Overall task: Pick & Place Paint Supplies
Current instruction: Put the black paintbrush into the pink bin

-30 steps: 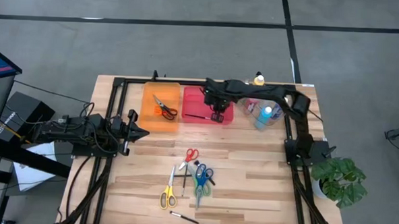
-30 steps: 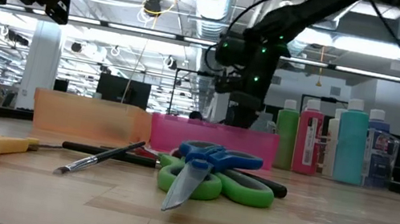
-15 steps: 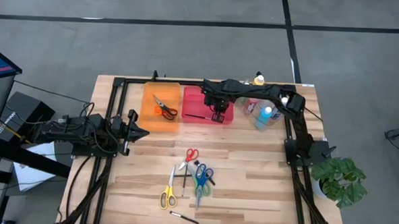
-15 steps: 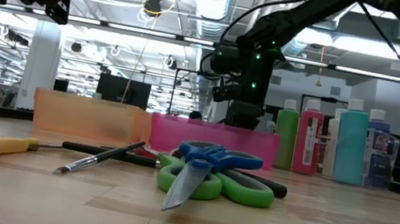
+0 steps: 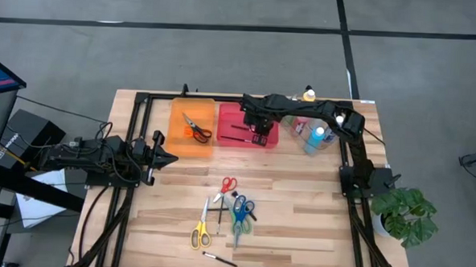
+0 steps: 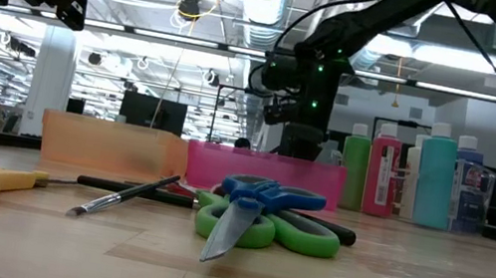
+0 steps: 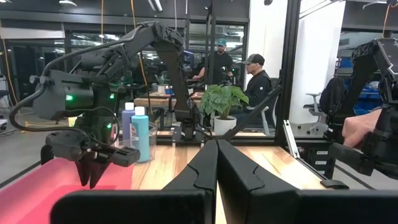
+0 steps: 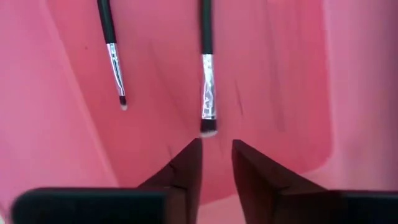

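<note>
My right gripper (image 8: 216, 149) hangs open over the pink bin (image 5: 227, 117), fingers pointing down. Two thin dark-handled brushes (image 8: 207, 93) (image 8: 112, 56) lie on the bin's floor; the nearer one's bristle tip ends just beyond the fingertips, clear of them. An orange bin (image 5: 180, 115) to the left holds orange scissors (image 5: 196, 130). Paint bottles (image 5: 314, 135) stand at the back right. Red (image 5: 228, 185), yellow (image 5: 200, 231) and blue-green scissors (image 5: 241, 212) and loose brushes (image 5: 219, 260) lie on the near table. My left gripper (image 5: 172, 156) waits shut at the table's left.
The two bins sit side by side at the table's far edge, inside a black frame (image 5: 143, 101). A potted plant (image 5: 407, 213) stands off the table's right side. People sit in the room beyond the table in the left wrist view.
My right gripper has stayed over the pink bin and tipped a little more upright. A second brush now lies on the bin's floor beside the one that was there before.
</note>
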You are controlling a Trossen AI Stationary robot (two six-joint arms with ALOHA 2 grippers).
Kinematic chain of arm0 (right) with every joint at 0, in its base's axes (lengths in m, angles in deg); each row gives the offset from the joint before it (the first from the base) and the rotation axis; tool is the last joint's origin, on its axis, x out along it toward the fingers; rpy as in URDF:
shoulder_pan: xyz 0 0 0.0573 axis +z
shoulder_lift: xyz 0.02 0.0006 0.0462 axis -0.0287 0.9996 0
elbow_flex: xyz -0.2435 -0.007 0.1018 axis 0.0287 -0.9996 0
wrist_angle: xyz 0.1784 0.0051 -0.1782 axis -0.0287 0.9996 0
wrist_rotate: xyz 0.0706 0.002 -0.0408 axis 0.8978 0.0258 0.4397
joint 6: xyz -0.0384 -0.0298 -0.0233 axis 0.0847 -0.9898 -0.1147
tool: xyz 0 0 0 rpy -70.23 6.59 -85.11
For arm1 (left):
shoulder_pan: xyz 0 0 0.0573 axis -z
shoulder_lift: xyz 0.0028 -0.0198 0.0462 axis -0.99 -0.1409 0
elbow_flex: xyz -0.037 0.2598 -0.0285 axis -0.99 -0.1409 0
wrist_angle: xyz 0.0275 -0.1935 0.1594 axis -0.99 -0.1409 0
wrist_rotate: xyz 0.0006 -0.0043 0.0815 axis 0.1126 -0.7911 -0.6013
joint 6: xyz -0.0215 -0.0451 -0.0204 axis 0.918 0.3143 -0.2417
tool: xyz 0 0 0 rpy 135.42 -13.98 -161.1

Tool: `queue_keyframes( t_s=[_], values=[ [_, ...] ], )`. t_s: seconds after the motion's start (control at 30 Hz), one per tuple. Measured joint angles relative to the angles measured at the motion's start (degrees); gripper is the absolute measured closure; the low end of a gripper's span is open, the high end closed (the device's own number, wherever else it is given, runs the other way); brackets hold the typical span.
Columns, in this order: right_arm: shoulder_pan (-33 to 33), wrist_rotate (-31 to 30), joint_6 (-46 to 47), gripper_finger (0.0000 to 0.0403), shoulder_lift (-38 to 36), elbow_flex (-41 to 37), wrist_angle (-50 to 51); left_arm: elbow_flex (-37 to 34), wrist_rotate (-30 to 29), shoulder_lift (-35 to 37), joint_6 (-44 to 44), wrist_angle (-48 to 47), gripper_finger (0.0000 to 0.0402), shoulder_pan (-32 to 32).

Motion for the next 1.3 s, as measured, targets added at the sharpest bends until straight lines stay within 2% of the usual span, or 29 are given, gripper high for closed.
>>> queue_keyframes(
  t_s=[0.13,0.33,0.53,0.73,0.83,1.03,1.17,1.3],
  values=[
    [0.01,0.07,1.96,0.0263,-0.53,2.13,4.53,0.00,-0.01,0.00,0.02,0.00,0.0399,0.01],
    [2.56,0.24,7.19,0.0192,-0.67,11.26,17.65,0.00,-0.02,0.00,0.02,0.00,0.0399,0.00],
    [9.05,0.24,13.01,0.0175,-0.76,18.87,26.26,0.00,0.00,0.00,0.00,0.00,0.0399,0.01],
    [18.76,2.44,15.13,0.0181,-0.70,19.63,28.43,0.00,-0.02,0.00,-0.01,0.00,0.0399,0.01],
    [24.21,4.75,16.43,0.0185,-0.70,19.65,27.25,0.00,-0.01,0.00,0.01,0.00,0.0399,0.01],
    [34.85,4.83,18.42,0.0190,-0.63,18.50,21.03,0.00,0.01,0.00,0.00,0.00,0.0399,0.01],
    [40.45,4.76,18.74,0.0194,-0.63,18.18,13.11,0.00,0.00,0.00,-0.01,0.01,0.0399,0.01],
    [44.21,4.75,17.61,0.0199,-0.63,18.18,0.40,0.00,0.01,0.00,0.00,0.00,0.0399,-0.01]
  ],
)
